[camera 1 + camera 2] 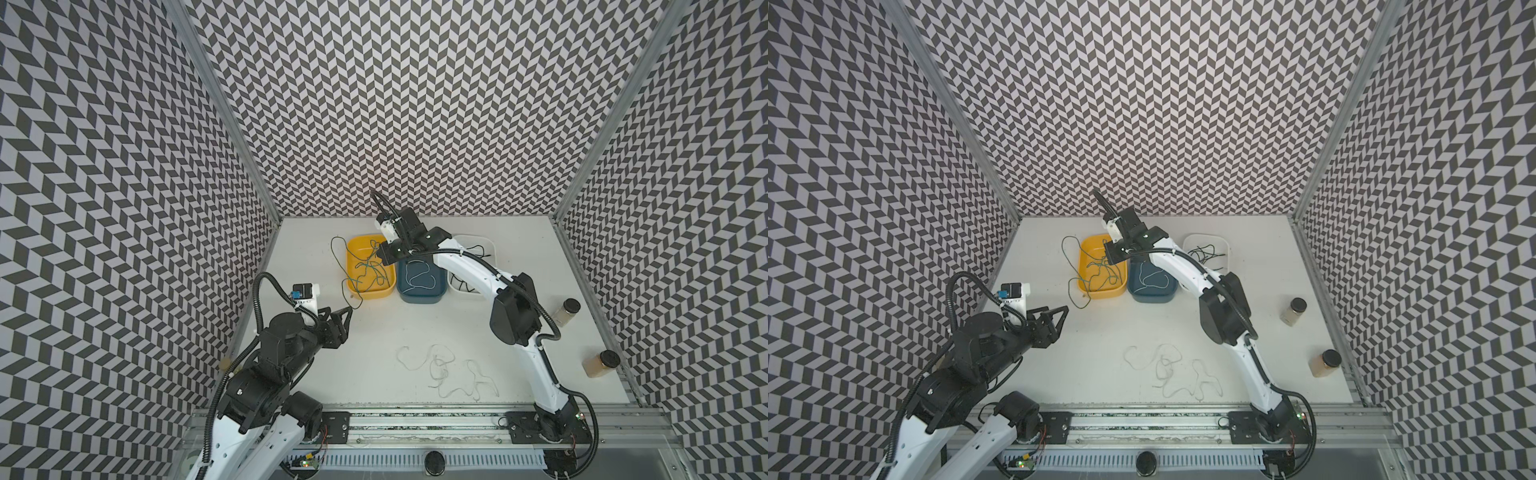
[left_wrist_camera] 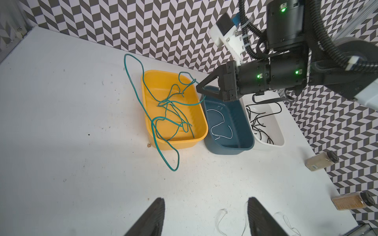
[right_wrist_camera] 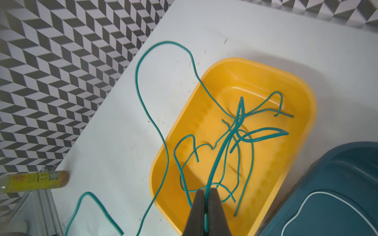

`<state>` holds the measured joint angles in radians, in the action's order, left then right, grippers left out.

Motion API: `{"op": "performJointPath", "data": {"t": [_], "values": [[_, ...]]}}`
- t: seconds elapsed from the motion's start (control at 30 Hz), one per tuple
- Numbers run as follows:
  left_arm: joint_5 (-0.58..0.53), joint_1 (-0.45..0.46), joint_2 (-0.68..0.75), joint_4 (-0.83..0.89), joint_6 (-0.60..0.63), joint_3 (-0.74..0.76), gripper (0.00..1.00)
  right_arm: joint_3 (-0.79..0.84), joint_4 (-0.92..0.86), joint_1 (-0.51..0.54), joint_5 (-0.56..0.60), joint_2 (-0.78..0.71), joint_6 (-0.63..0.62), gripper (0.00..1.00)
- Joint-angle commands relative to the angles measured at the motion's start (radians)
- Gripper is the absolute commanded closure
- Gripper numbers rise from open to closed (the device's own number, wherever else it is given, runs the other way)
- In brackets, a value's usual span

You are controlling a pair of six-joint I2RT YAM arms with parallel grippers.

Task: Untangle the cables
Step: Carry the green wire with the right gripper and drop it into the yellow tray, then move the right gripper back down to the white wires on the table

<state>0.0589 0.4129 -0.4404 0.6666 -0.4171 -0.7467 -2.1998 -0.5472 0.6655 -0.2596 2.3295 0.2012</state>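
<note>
Right gripper (image 3: 206, 193) clamped on thin teal cable (image 3: 224, 143) over yellow plastic tray (image 1: 370, 296), centre of both top views: drop-off step. Left gripper (image 2: 206, 201) spread, empty. Next: release, fetch tangled white cables (image 1: 441, 365), lower centre.

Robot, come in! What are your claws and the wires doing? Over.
Right gripper shut on green cable over yellow tray. Left gripper open, empty. White cables tangled on table.

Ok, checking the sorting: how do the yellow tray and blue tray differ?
The yellow tray holds tangled teal cables; the blue tray, one white cable. Teal loops spill over the yellow tray's rim onto the table; the blue tray's cable lies inside. The right pincer grips a teal cable over the yellow tray, not the blue. Both are rounded tubs.
</note>
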Motion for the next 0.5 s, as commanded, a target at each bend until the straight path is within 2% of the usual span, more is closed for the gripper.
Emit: {"op": "performJointPath", "data": {"t": [0.0, 0.07, 0.13, 0.17, 0.27, 0.37, 0.47], "values": [[-0.016, -0.004, 0.000, 0.008, -0.002, 0.003, 0.34, -0.005, -0.017, 0.006, -0.045, 0.010, -0.021, 1.00], [-0.014, -0.004, 0.000, 0.007, -0.002, 0.006, 0.34, 0.027, -0.006, 0.013, -0.034, -0.019, -0.028, 0.92], [-0.014, -0.005, -0.001, 0.007, -0.002, 0.005, 0.34, 0.062, 0.010, 0.020, -0.029, -0.051, -0.029, 0.71], [-0.013, -0.006, -0.003, 0.007, -0.001, 0.005, 0.34, 0.063, 0.003, 0.020, -0.030, -0.061, -0.031, 0.67], [-0.009, -0.008, -0.011, 0.007, 0.000, 0.004, 0.34, 0.065, -0.031, 0.021, -0.010, -0.103, -0.034, 0.61], [0.000, -0.008, -0.022, 0.008, 0.003, 0.004, 0.34, 0.114, -0.055, 0.020, 0.042, -0.216, -0.034, 0.57], [0.011, -0.008, -0.024, 0.007, 0.004, 0.003, 0.34, 0.274, -0.050, 0.020, 0.110, -0.403, -0.018, 0.52]]}}
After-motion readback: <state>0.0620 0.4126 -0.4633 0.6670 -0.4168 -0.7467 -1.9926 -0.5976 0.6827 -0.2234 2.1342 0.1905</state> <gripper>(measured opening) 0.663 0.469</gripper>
